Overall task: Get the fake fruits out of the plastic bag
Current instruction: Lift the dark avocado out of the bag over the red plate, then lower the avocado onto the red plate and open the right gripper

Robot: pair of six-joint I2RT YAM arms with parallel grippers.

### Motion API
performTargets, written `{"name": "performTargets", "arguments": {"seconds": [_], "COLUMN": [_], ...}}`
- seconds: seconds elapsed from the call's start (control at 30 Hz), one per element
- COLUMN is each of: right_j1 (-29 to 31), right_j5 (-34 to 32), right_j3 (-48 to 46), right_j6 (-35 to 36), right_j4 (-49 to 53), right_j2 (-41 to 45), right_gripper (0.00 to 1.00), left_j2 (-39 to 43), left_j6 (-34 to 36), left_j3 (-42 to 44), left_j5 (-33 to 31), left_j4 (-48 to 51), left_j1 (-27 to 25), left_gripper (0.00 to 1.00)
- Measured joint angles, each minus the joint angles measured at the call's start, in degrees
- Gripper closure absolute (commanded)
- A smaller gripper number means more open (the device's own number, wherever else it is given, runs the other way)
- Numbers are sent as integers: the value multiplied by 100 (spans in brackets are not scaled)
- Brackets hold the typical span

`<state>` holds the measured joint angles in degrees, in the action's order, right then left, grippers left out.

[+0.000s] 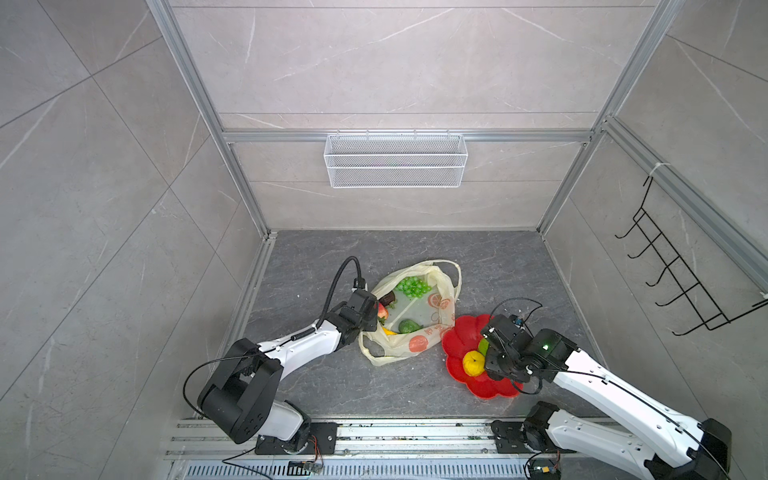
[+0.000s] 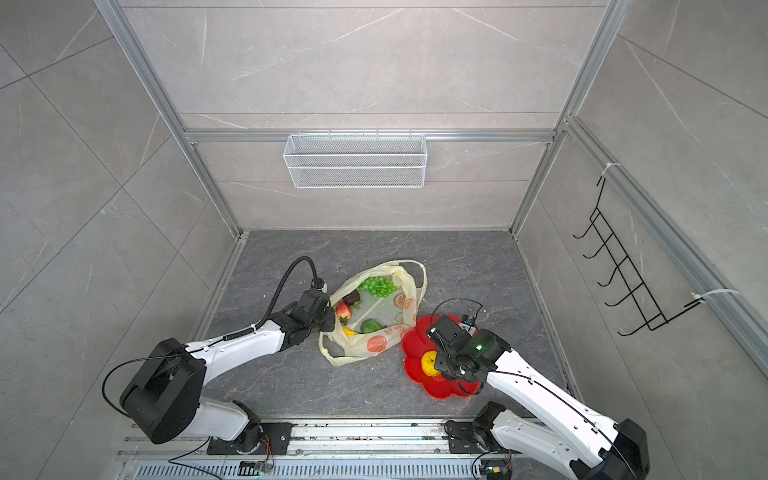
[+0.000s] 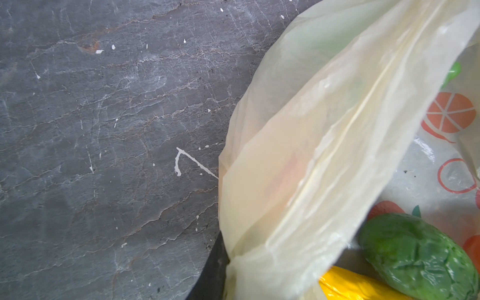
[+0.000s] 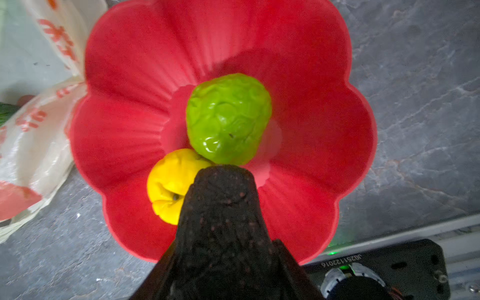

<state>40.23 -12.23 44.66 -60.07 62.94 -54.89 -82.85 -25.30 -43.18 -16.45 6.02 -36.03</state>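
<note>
Plastic bag lies open mid-surface, which is a dark grey veined slab. The bag is thin crinkly pale-yellow film with orange round prints, loop handles splayed.

Inside the bag:
- green grape bunch at the far end
- bagged avocado, dark, and red strawberry by the left rim
- wrinkly dark-green oval fruit and yellow banana at the near end, banana mostly under a film fold

Left tool is at the bag's left rim, nearly closed. A dark finger sits against bunched film, so it looks pinched on the rim, though the contact itself is cut off at the frame edge. The raised flap screens part of the contents in the left wrist view.

Red flower-shaped plate, smooth scalloped plastic, touches the bag's right side. On it a glossy yellow lemon-like ball touches a bumpy light-green fruit.

Right tool hangs over the plate, right of the bag, jaws half apart and clamped on the held avocado. Its skin is pebbly, near-black with reddish specks, narrow end toward the two plate fruits. It blocks part of the lemon ball. In both top views the right wrist covers that tool.

Beyond the bag: white wire mesh basket on the back wall, black wire hook rack on the right wall.
</note>
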Motion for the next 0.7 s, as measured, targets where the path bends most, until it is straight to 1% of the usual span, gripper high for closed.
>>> {"name": "performTargets", "arguments": {"seconds": [0.27, 0.7], "right_j1": [-719, -1543], "right_j5": [98, 166], "right_j3": [-540, -951], "right_j6": [-153, -236], "right_j4": [-280, -785], "right_j2": [256, 304], "right_gripper": [49, 49], "left_j2": [-2, 0], "left_j6": [2, 35], "left_j3": [0, 0], "left_j5": [0, -2], "left_j4": [0, 0], "left_j1": [0, 0], "left_gripper": [83, 83]}}
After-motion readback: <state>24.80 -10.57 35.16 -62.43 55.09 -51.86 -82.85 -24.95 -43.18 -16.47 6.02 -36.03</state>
